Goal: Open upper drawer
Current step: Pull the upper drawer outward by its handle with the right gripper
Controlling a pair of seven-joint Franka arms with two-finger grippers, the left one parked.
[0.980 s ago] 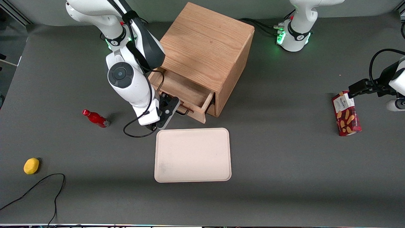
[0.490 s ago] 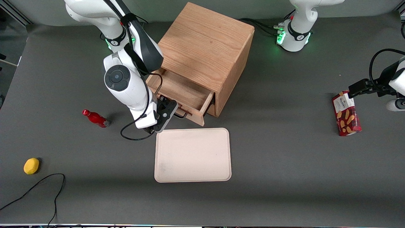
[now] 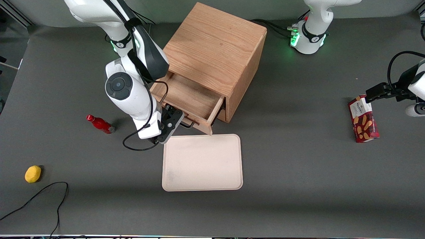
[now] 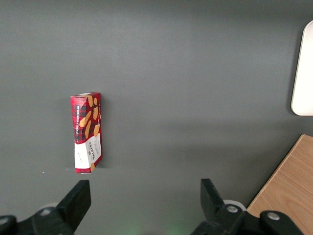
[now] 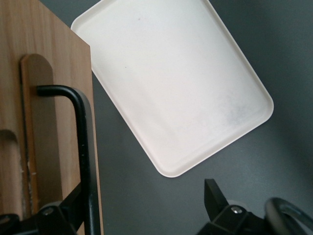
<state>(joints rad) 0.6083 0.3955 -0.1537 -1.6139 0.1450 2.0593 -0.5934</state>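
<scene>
1. You see the light-oak upper drawer [image 3: 186,99] of the cube-shaped oak cabinet [image 3: 215,56] standing pulled out farther than a second ago, its front corner now reaching the rim of the cream rectangular plastic tray [image 3: 202,162].
2. The right arm's black two-finger gripper [image 3: 179,121] has drawn back with it toward the front camera, at the drawer's thin black bar handle [image 5: 83,147].
3. In the right wrist view, the fingers [image 5: 215,196] stand apart, one on each side of the bar, so the handle sits between open jaws rather than clamped ones.
4. The small red bottle [image 3: 99,124] and the yellow lemon-shaped object [image 3: 33,174] lie unmoved toward the working arm's end of the grey table [image 3: 298,182].
5. The red biscuit box [image 3: 363,119] rests as before toward the parked arm's end.
</scene>
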